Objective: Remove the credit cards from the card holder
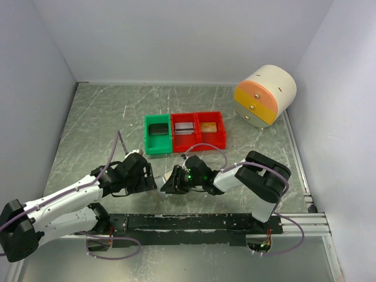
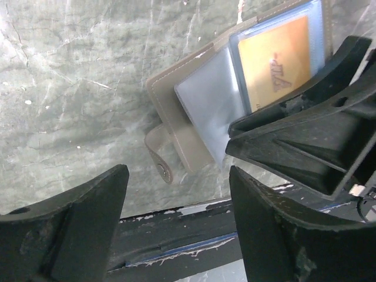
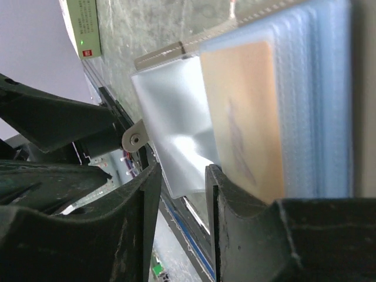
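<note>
Over card holder, R jaws; bins beyond.

1. Left wrist view: the credit card carried one dark printed mark on its orange face, seen through a translucent pocket of the card holder. It looked like a few slanted characters, possibly letters, and could not be read with confidence.
2. Right wrist view: the same mark showed only as a faint dark smear on the card. Illegible.
3. Right wrist view, upper left: a green label bore rows of fine print and a small red patch at its lower end. Too small to read.
4. Top view: no text legible on anything.
</note>
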Action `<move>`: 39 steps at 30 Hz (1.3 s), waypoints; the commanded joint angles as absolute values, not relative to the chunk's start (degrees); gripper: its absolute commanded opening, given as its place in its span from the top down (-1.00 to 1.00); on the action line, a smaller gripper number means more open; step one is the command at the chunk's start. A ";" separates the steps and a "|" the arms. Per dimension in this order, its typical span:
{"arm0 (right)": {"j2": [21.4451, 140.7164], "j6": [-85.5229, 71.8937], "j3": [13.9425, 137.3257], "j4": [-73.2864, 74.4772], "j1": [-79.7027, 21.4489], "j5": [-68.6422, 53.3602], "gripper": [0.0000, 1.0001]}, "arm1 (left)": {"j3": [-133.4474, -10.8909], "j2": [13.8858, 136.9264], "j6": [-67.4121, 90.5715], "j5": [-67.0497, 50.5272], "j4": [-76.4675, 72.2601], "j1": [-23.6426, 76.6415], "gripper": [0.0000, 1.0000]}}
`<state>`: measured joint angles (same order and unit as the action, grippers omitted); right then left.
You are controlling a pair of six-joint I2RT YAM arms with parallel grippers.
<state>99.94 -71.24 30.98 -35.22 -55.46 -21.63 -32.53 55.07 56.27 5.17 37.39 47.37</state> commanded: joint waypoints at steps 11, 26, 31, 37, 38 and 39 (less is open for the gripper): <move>98.22 -71.44 29.39 -32.33 -55.83 -18.02 0.39 | -32.67 64.92 56.99 7.95 29.95 46.02 -0.64; 81.28 -53.53 45.69 15.30 -52.53 2.95 0.04 | -31.78 70.66 50.71 4.54 23.68 45.70 0.56; 80.46 -53.29 44.62 18.57 -52.10 5.31 0.03 | -33.05 70.54 45.55 3.39 21.92 45.70 0.59; 81.48 -51.73 44.19 16.64 -51.75 3.71 0.06 | -34.80 73.12 39.54 1.38 20.36 45.68 0.85; 81.96 -51.63 44.78 18.41 -51.66 5.09 0.06 | -35.19 73.78 38.15 0.84 20.21 45.68 0.86; 82.26 -51.03 45.22 19.37 -51.41 5.59 0.07 | -35.67 74.46 36.77 0.64 20.29 45.70 0.87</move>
